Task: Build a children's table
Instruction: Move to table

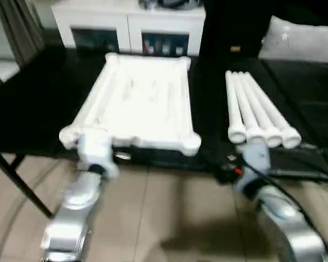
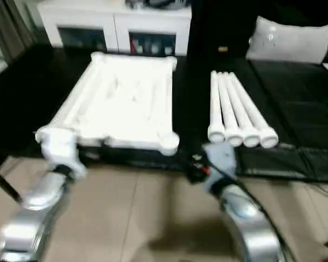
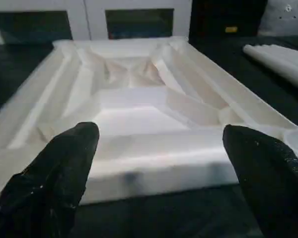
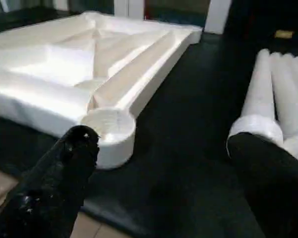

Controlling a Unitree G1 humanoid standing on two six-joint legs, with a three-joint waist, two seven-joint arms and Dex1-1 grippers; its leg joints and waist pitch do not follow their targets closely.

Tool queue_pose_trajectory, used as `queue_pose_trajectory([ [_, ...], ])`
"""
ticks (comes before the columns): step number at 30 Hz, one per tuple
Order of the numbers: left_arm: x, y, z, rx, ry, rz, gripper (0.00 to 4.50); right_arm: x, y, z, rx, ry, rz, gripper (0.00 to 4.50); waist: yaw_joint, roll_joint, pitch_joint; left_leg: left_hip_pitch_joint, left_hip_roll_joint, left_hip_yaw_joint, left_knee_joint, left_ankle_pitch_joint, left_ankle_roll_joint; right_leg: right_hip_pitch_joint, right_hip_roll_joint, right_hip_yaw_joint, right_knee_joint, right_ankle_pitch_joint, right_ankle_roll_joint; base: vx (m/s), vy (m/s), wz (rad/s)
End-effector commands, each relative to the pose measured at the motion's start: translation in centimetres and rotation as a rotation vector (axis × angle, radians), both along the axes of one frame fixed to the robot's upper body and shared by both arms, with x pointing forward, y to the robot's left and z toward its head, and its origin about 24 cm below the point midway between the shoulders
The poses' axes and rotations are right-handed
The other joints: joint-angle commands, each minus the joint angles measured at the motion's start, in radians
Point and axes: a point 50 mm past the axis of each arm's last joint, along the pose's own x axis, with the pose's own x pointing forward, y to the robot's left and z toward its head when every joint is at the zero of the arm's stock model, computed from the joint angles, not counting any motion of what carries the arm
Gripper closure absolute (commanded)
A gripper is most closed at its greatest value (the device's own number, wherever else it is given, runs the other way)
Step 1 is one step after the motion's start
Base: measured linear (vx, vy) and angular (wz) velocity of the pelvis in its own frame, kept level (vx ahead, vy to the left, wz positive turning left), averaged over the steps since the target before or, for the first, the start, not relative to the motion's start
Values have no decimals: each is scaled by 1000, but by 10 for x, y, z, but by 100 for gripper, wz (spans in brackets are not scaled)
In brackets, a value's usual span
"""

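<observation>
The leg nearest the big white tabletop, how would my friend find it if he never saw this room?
Find the black work table and the white ribbed tabletop lying upside down on it. To its right, four white tube legs lie side by side. Yours is the leftmost leg, alone beside the dark gap facing the tabletop.

It looks like a living room turned into a testing space. Across the top of the frame stands a low white cabinet [image 1: 128, 24] with glass-fronted doors, like a TV sideboard. A grey curtain [image 1: 16, 27] hangs in the upper left corner, and a pale cushion [image 1: 300, 38] rests at the upper right. The floor [image 1: 164, 218] along the bottom is beige tile. A folding work table [image 1: 38, 103] draped in black cloth fills the middle.
</observation>
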Motion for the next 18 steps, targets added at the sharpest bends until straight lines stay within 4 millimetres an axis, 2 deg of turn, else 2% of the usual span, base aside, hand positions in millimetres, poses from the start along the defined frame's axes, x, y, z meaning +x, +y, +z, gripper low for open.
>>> queue_pose_trajectory([
  [1,2,7,5,21,-18,18,2,1,6,3,10,-21,20,0,1,4,-24,-35,66,-8,-110,-65,7,48,-60,34,-132,-517,-221,78,57,2],
  [2,2,8,5,22,-19,16,2,1,6,3,8,-22,21,0,-26,12,-30,13,99,-26,-139,-176,18,21,-19,0,-93,-384,-221,100,91,4],
  [3,2,8,5,23,-20,15,2,1,7,3,7,-23,22,0,-41,25,-43,42,110,-45,-149,-207,34,13,-15,-13,-72,-300,-235,100,91,4],
  [4,2,8,6,24,-22,13,2,0,7,3,5,-26,25,0,-60,39,-48,83,124,-74,-162,-239,85,-9,-12,-34,-42,-152,-236,102,83,7],
  [5,2,8,6,25,-23,11,2,0,7,4,1,-30,28,0,-71,32,-49,100,127,-91,-162,-170,175,-21,-19,-41,-26,-58,-203,100,62,6],
  [6,2,8,6,25,-23,11,2,0,7,4,-1,-31,29,0,-73,28,-44,101,125,-88,-161,-154,216,-25,-25,-40,-28,-47,-190,100,62,6],
  [7,2,8,6,25,-23,11,2,0,7,4,-1,-31,30,0,-76,10,-43,76,98,-63,-144,-96,267,1,-49,-24,-54,-8,-197,107,42,7],
  [8,2,7,6,26,-23,10,2,0,7,4,-1,-32,30,0,-59,-15,-56,7,35,-7,-95,1,271,82,-82,22,-91,46,-242,58,25,6],
  [9,1,7,6,26,-23,9,2,0,6,4,-2,-33,30,0,-44,-18,-48,-29,23,7,-79,18,252,112,-105,45,-114,-23,-261,58,25,6],
  [10,1,7,6,26,-24,6,2,0,6,4,-3,-34,31,0,-28,-24,-64,-65,25,10,-46,79,210,158,-127,68,-133,-120,-303,57,15,3],
  [11,1,6,6,27,-24,2,2,1,6,4,-5,-36,32,0,-19,-14,-63,-70,33,7,-44,102,188,162,-134,70,-136,-139,-320,100,13,2],
  [12,1,6,6,28,-24,-3,2,1,6,4,-7,-39,33,0,-21,-1,-63,-63,46,2,-69,164,164,147,-92,39,-117,-104,-328,100,13,2],
  [13,0,6,6,30,-23,-6,2,1,6,5,-7,-40,34,0,-41,18,-72,21,60,-21,-104,278,193,86,-19,-21,-68,-12,-293,147,0,9],
  [14,0,6,6,31,-23,-6,2,1,6,5,-9,-42,36,0,-84,24,-63,131,125,-106,-123,306,328,-38,1,-52,7,-54,-203,143,5,10],
  [15,0,6,6,31,-23,-6,2,1,6,5,-9,-42,36,0,-76,31,-64,160,149,-127,-123,272,379,-66,-8,-53,29,-105,-140,143,5,10],
  [16,0,6,6,32,-23,-7,2,1,6,5,-10,-44,38,0,-72,15,-64,170,181,-145,-122,301,451,-107,-36,-33,63,-108,-41,80,-2,7],
  [17,0,6,6,32,-23,-7,2,1,6,5,-10,-45,39,0,-66,2,-60,146,147,-111,-117,299,441,-108,-52,-16,42,-43,-22,65,-28,10],
  [18,0,6,6,33,-23,-8,2,1,6,5,-10,-45,40,0,-62,-9,-59,130,107,-78,-105,257,392,-90,-62,-3,1,11,-46,65,-28,10],
])
